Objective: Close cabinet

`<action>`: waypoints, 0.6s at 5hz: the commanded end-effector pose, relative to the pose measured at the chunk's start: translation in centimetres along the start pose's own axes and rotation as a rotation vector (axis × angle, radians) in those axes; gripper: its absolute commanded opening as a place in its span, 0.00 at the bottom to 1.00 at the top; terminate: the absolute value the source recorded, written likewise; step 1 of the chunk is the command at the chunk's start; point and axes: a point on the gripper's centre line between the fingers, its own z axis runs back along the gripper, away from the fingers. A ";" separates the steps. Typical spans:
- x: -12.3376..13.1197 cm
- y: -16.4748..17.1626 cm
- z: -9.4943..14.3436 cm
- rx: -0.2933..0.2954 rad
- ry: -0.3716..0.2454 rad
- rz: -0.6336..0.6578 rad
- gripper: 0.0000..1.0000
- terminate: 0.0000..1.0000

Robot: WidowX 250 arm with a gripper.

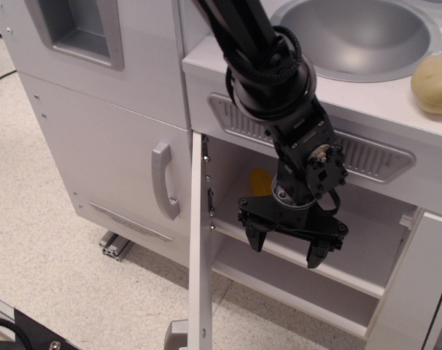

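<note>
The cabinet (352, 248) under the sink stands open, showing its inner shelf (367, 273) and something yellow (259, 181) at the back. Its flat white door (200, 255) is swung out toward me and seen edge-on, hinged at the left side of the opening. A grey piece that looks like its handle (175, 334) shows at the bottom edge of the view. My gripper (287, 246) hangs from the black arm in front of the opening, just right of the door's edge. Its two black fingers (254, 237) are spread apart and hold nothing.
To the left is a taller white door with a grey curved handle (163, 180), and above it a grey-framed window panel (82, 29). A metal sink (359, 36) and a pale yellow lump (434, 82) are on the counter. A white panel (414, 292) stands at the right.
</note>
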 end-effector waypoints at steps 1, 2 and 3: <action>0.0 0.0 0.0 0.000 0.000 0.000 1.00 0.00; -0.2 0.0 3.5 -0.035 -0.025 0.023 1.00 0.00; -0.4 0.7 6.5 -0.066 -0.017 0.033 1.00 0.00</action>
